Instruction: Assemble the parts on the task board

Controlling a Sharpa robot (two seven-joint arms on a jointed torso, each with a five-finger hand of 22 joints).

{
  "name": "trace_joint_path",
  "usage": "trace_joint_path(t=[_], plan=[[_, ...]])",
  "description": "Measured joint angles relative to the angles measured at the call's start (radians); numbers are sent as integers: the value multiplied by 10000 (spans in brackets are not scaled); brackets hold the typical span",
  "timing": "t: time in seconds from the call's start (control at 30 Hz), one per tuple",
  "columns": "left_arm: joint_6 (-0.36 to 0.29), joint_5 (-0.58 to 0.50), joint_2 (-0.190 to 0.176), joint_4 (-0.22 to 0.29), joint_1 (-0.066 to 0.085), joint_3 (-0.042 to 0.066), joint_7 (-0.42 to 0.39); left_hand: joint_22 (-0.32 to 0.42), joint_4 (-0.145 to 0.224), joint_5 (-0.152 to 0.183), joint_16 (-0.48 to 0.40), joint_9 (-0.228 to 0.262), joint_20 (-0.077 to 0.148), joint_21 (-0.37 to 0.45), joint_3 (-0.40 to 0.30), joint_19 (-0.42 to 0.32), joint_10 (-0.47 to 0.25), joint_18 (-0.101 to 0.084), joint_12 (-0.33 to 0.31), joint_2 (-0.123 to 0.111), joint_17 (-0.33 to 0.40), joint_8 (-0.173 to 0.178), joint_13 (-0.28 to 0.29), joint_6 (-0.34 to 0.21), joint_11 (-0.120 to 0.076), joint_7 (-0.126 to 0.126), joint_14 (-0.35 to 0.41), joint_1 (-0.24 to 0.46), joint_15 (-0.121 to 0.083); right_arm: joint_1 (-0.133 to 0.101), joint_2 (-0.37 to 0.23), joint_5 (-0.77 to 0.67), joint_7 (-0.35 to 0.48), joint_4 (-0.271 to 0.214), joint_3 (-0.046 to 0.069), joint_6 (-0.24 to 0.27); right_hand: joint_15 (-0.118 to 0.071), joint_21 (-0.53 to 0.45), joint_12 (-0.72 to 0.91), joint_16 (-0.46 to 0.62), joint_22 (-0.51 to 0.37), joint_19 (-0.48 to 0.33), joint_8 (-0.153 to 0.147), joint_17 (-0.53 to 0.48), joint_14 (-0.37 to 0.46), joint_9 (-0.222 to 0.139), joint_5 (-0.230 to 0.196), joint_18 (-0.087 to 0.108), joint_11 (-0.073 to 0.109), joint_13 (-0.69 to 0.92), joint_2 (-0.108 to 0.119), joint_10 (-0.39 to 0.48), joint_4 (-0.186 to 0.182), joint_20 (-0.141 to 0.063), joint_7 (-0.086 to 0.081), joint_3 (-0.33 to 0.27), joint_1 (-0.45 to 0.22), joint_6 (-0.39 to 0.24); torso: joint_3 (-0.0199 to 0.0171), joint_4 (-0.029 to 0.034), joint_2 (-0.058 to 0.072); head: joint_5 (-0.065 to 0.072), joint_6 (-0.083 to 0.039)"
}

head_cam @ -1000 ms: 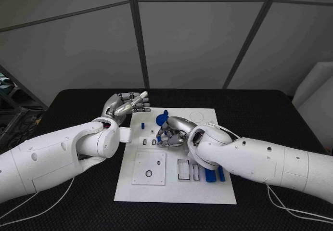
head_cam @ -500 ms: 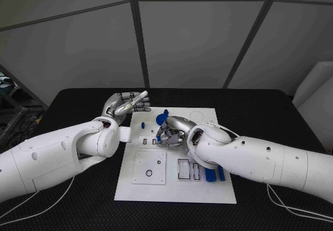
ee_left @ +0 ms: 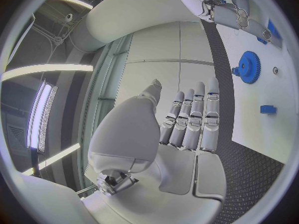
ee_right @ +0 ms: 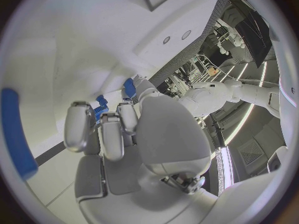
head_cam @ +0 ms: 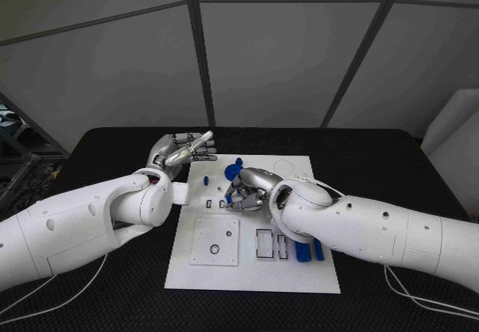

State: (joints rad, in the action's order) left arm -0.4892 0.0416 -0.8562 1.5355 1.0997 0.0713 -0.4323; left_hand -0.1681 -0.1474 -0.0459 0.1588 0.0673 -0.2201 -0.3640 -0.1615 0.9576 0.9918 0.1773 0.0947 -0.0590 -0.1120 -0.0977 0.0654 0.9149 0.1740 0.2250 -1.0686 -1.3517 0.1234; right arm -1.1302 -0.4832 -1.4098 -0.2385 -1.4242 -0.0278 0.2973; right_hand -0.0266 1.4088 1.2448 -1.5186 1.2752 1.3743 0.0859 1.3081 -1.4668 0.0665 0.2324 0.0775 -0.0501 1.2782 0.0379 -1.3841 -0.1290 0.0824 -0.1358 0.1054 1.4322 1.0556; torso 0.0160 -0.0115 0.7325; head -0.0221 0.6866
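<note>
The white task board [head_cam: 252, 275] lies mid-table. My right hand [head_cam: 248, 190] hovers low over its far half, fingers curled round a small blue part [head_cam: 230, 198]; that blue part [ee_right: 99, 108] peeks out between the fingertips in the right wrist view. My left hand [head_cam: 181, 151] is raised beside the board's far left corner, fingers straight and together, holding nothing; its palm [ee_left: 181, 134] is bare. A blue gear [head_cam: 235, 166] stands just beyond the right hand, and a small blue piece [head_cam: 205, 180] lies to its left. The gear [ee_left: 249, 67] and the small piece [ee_left: 268, 109] also appear in the left wrist view.
Two long blue parts [head_cam: 302, 249] [head_cam: 318, 250] lie on the board's right side beside rectangular slots [head_cam: 264, 244]. A raised white square plate [head_cam: 214, 241] with a ring hole sits on the near left. A blue bar [ee_right: 15, 132] lies near the right hand.
</note>
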Motion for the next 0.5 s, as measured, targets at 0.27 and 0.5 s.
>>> trace_joint_path(t=[0.27, 0.5], plan=[[7, 0, 13, -19, 0, 0, 9, -1, 28, 0, 0, 0, 0, 0, 28, 0, 0, 0, 0, 0, -9, 0, 0, 0, 0, 0, 0, 0, 0, -4, 6, -58, -9, 4, 1, -27, 0, 0, -22, 0, -11, 0, -49, -1, 0, 1, -38, 0, 0, 6, 21, 0, 0, 0, -53, -1, -26, -114, -1, 0, 0, 15, 23], [12, 0, 16, -26, 0, 0, 15, -1, 28, 0, 0, 0, 0, 0, 28, 0, 0, 0, 0, 0, -8, 0, 0, 0, 0, 0, 0, 0, 0, -3, 8, -63, -12, 4, -1, -34, 72, -36, -71, 0, -53, -43, -111, -2, 0, 5, -94, 0, -70, -42, 176, 70, -30, 43, -106, -31, -166, -286, -1, 1, 0, 13, 36]])
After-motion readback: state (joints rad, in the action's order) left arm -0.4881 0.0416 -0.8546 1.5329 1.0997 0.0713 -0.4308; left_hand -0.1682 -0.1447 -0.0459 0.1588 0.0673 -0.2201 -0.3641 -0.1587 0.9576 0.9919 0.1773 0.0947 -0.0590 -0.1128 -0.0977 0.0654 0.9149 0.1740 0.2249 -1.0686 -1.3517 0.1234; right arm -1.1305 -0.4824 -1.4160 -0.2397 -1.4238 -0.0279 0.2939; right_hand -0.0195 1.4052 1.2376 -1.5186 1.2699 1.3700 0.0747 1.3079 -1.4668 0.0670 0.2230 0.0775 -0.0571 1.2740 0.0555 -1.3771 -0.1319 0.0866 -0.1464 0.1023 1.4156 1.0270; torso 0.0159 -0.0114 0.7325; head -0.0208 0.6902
